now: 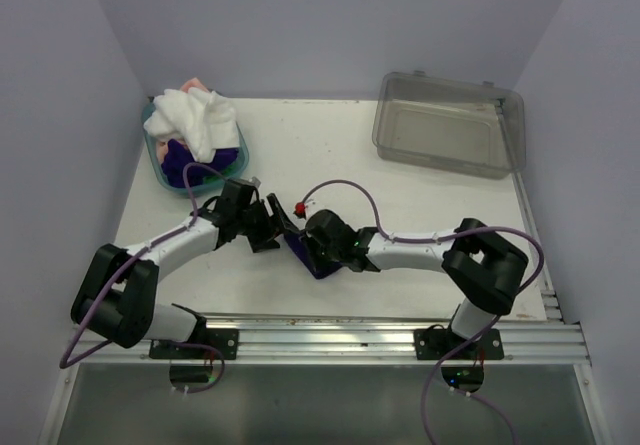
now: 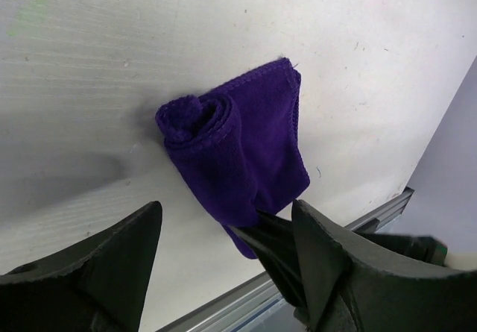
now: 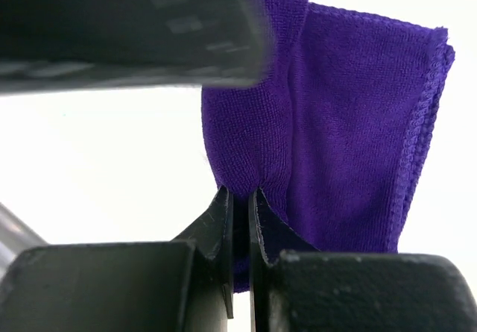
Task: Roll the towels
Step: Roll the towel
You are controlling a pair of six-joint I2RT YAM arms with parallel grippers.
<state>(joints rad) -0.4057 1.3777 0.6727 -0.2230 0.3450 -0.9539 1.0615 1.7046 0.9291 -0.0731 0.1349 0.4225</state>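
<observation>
A dark purple towel (image 1: 303,249) lies mid-table, partly rolled; in the left wrist view the towel's (image 2: 238,149) rolled end faces the camera. My right gripper (image 3: 240,195) is shut on a fold at the towel's (image 3: 343,123) near end, its fingers (image 2: 277,244) showing under the cloth. My left gripper (image 2: 227,207) stands open just short of the roll, not touching it. It sits left of the towel in the top view (image 1: 266,227), with the right gripper (image 1: 316,246) against the cloth. A white towel (image 1: 197,120), a peach-pink one (image 1: 196,86) and more purple cloth (image 1: 180,161) are piled in the basket.
The teal basket (image 1: 205,189) stands at the back left. A clear grey bin (image 1: 450,125) stands at the back right. The table's metal front rail (image 1: 380,330) runs under both arm bases. Cables loop over both arms.
</observation>
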